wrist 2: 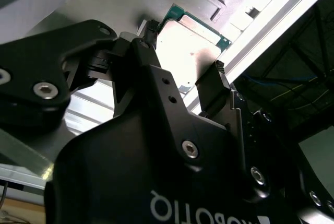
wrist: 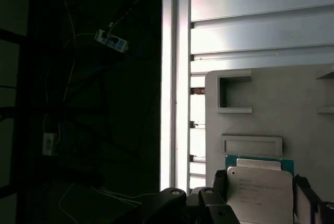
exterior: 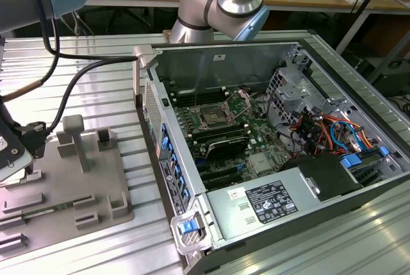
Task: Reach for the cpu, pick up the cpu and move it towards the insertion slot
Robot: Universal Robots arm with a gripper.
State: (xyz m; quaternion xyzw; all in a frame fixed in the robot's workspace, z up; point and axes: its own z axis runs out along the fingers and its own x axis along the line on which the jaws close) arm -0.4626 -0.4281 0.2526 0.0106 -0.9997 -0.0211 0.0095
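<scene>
The cpu (wrist: 261, 195) is a flat silver square with a thin green rim. It lies low over the grey plastic tray (wrist: 292, 109), and I cannot tell whether it is lifted off it. My gripper (wrist: 260, 179) has one black finger against each of two opposite edges, shut on the chip. The second wrist view shows the same grip from below, with the cpu (wrist 2: 190, 51) between the fingers (wrist 2: 218, 75). In the exterior view the gripper (exterior: 16, 153) is at the far left over the tray (exterior: 70, 179). The insertion slot (exterior: 211, 116) sits on the motherboard inside the open computer case.
The tray carries raised grey blocks (exterior: 75, 139) close to the gripper. The case's metal side wall (exterior: 160, 134) stands between tray and motherboard. Black memory slots (exterior: 221, 141), a power supply (exterior: 269, 201) and coloured cables (exterior: 333, 134) surround the socket. Everything rests on a ribbed aluminium table (exterior: 96, 89).
</scene>
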